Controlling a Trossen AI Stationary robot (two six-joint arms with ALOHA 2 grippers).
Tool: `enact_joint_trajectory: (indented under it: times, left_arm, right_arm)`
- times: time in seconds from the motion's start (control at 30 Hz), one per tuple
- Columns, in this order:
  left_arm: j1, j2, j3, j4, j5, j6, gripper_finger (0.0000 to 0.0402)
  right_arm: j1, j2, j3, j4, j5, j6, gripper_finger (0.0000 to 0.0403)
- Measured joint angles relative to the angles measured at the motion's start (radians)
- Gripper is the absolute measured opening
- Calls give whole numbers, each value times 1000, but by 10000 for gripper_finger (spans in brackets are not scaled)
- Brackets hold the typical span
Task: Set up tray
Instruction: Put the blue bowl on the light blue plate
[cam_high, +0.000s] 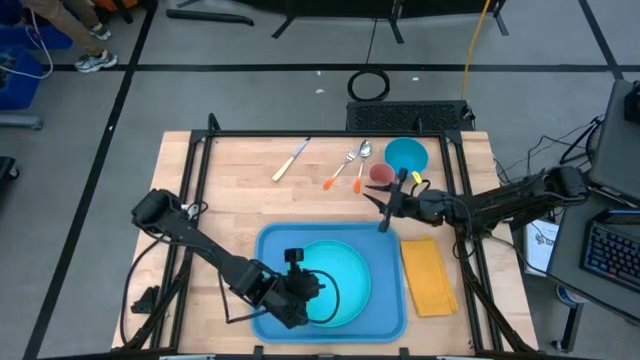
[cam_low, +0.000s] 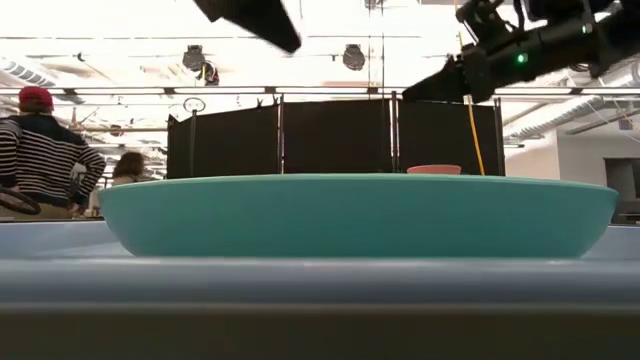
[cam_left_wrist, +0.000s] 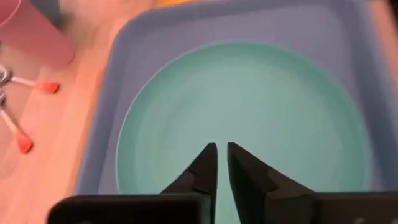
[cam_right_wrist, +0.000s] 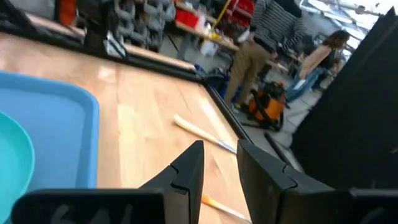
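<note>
Tray: large flat blue plastic rectangular tray (cam_high: 392, 318) on wooden table (cam_high: 240, 185), holding round turquoise plate (cam_high: 350, 275).
Left gripper (cam_left_wrist: 222, 152): above tray, over plate, fingers nearly pressed together, empty.
Right gripper (cam_high: 382, 224): beside tray's far right corner, narrow gap, empty.

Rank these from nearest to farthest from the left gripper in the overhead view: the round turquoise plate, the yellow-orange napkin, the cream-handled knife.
From the left gripper, fingers nearly shut:
1. Round turquoise plate, directly under it, inside the large blue plastic tray.
2. Yellow-orange rectangular napkin, just off the tray's right side.
3. Cream-handled knife, at the table's far edge.
</note>
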Motion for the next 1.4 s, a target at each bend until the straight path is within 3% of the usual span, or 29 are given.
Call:
enact_joint_trajectory:
  times: [0.13,0.23,0.4,0.6,0.8,0.97,1.13,1.27,1.4]
  left_arm:
    - [-11,-71,-111,102,-41,-35,6]
    - [-28,-158,-250,235,-64,-25,10]
    - [-56,-349,-500,620,-117,80,11]
    - [-62,-517,-801,1066,-118,194,10]
    - [-54,-550,-987,1422,-67,236,30]
    - [-45,-550,-1039,1525,-42,239,32]
    - [-47,-550,-1038,1528,-30,249,33]
    - [-47,-550,-1038,1529,5,246,33]
    - [-47,-550,-1038,1535,16,252,33]
  right_arm:
    - [8,-57,61,-193,53,39,86]
    - [4,-106,78,-269,52,79,86]
    - [-9,-197,117,-394,53,187,86]
    - [-58,-203,289,-771,79,315,86]
    - [-124,-164,449,-1079,58,415,86]
    - [-198,-116,537,-1280,-58,481,86]
    - [-276,-39,593,-1474,-213,429,86]
    - [-319,39,613,-1611,-255,343,86]
    - [-352,96,614,-1633,-296,222,86]
